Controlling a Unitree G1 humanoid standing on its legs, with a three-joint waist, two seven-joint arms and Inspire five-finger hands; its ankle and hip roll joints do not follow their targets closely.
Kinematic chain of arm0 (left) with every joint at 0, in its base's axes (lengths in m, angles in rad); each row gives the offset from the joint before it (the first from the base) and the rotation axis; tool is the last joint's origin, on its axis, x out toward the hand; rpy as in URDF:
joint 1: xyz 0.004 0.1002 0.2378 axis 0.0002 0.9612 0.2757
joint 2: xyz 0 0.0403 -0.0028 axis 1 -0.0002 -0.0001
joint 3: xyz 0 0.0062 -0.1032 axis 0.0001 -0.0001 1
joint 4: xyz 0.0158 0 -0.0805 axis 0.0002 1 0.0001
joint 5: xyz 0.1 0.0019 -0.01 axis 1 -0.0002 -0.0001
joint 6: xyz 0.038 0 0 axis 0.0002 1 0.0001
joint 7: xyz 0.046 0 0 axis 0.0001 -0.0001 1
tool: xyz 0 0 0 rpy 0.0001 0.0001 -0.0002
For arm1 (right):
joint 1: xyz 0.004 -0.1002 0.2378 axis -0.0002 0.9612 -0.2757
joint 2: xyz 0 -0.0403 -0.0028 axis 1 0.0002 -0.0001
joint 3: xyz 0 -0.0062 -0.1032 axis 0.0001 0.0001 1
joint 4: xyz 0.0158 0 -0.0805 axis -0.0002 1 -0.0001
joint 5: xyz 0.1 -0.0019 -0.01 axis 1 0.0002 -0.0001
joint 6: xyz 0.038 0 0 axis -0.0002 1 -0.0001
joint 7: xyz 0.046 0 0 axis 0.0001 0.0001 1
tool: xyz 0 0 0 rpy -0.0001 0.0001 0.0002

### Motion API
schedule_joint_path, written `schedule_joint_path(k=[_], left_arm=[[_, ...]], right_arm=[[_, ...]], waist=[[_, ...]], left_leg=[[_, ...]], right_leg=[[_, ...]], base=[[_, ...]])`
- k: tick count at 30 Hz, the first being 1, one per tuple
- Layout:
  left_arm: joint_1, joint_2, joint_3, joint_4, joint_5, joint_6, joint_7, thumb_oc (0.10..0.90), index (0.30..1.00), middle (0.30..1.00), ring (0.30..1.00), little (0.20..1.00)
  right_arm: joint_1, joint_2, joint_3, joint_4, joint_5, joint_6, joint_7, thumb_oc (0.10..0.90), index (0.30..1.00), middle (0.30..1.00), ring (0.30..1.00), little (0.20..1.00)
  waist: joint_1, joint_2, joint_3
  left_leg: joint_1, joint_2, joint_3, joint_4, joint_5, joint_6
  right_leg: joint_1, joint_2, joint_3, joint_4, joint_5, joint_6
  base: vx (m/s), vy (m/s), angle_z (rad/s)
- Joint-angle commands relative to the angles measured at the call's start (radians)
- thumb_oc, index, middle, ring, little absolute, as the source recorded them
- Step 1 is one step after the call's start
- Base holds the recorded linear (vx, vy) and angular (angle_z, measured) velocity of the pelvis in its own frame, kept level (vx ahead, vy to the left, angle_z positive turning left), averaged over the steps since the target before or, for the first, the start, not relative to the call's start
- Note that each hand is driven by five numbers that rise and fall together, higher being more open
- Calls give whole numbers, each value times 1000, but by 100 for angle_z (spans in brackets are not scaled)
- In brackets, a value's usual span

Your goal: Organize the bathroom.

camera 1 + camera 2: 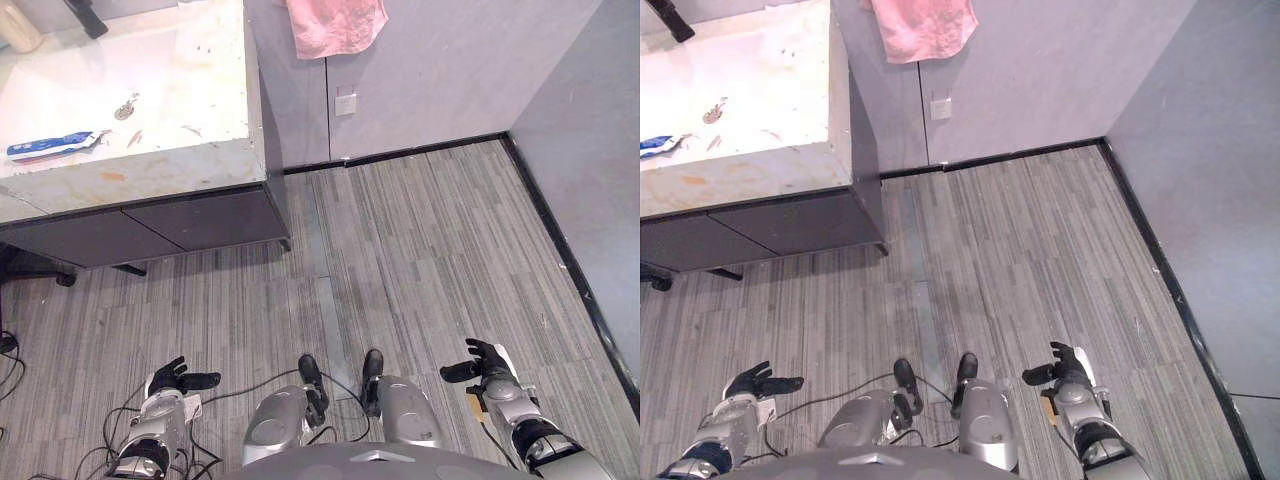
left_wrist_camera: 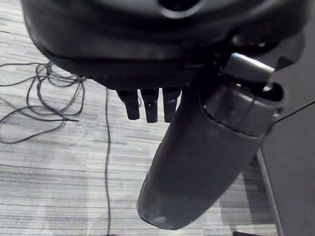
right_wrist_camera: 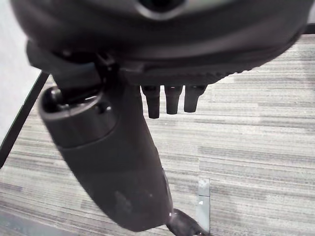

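Both arms hanging low over striped grey floor (image 1: 420, 260), left hand (image 1: 172, 380) and right hand (image 1: 487, 362) empty, fingers relaxed and apart, thumbs turned inward, blue-and-white tube (image 1: 55, 146) lying on marble counter (image 1: 190, 120) by sink, pink towel (image 1: 335, 25) hanging on wall.

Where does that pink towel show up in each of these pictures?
Left eye view: towel at the top edge, right of centre, hanging on the wall.
Right eye view: towel at the top edge, left of centre.
Shared landmark: the wall socket just below it, beside the counter.
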Motion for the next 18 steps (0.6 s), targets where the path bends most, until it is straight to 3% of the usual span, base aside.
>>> schedule_joint_path(k=[1,4,6,7,8,10,12,14,16,17,18], left_arm=[[8,40,15,12,-10,-19,16,800,900,900,900,900],[-10,28,0,46,9,-27,-3,800,900,900,900,900],[-27,25,-24,55,28,-37,-19,800,900,900,900,900],[-29,24,-25,50,33,-35,-18,800,900,900,900,900],[-38,21,-37,30,37,-26,-12,800,900,900,900,900],[-49,24,-48,19,35,-20,-20,800,900,900,900,900],[-53,29,-53,8,55,-19,-42,800,900,900,900,900],[-42,37,-64,-22,66,-10,-57,800,900,900,900,900],[-26,42,-58,-37,80,-3,-63,800,900,900,900,900],[19,51,-45,-72,139,6,-62,800,900,900,900,900],[23,52,-43,-74,140,8,-62,800,900,900,900,900]], right_arm=[[-38,-80,3,-36,-32,-33,-27,800,900,900,900,900],[-47,-87,-13,0,-23,-55,-17,800,900,900,900,900],[-63,-85,-10,18,9,-96,20,800,900,900,900,900],[-67,-84,-10,15,17,-99,26,800,900,900,900,900],[-80,-77,-11,-4,80,-126,60,800,900,900,900,900],[-81,-66,-30,-42,142,-98,126,800,900,900,900,900],[-64,-59,-50,-76,197,-99,161,800,900,900,900,900],[-20,-49,-92,-109,219,-105,190,800,900,900,900,900],[-4,-43,-98,-117,183,-116,207,800,900,900,900,900],[11,-32,-97,-144,161,-119,240,800,900,900,900,900],[11,-32,-97,-146,152,-117,243,800,900,900,900,900]], waist=[[-23,16,-18],[-38,41,-39],[-35,44,-38],[-35,43,-36],[-31,42,-27],[-39,45,-13],[-45,44,-4],[-46,41,-1],[-38,34,3],[-17,37,15],[-14,38,16]], left_leg=[[97,134,-34,-21,43,-19],[149,238,-46,-151,153,-53],[125,259,-100,-132,176,-62],[127,255,-103,-126,163,-62],[130,236,-95,-108,106,-56],[137,204,-5,-93,18,-41],[123,167,18,-63,-38,-25],[102,107,1,-36,-96,-1],[107,87,8,-34,-112,7],[154,88,73,-56,-141,14],[159,88,81,-59,-141,15]], right_leg=[[16,-9,22,11,-71,91],[4,-25,40,35,-85,95],[-15,-63,74,60,-82,113],[-20,-75,79,66,-77,119],[-39,-122,89,85,-58,145],[-52,-191,67,89,-19,187],[-48,-241,75,81,16,210],[-43,-305,95,41,115,219],[-52,-344,84,37,199,223],[-57,-355,-4,80,193,234],[-57,-353,-15,87,187,234]], base=[[68,206,-50],[79,372,1],[53,380,26],[40,368,30],[20,349,24],[36,464,4],[69,454,24],[127,443,32],[123,264,-13],[118,219,-39],[111,249,-90]])
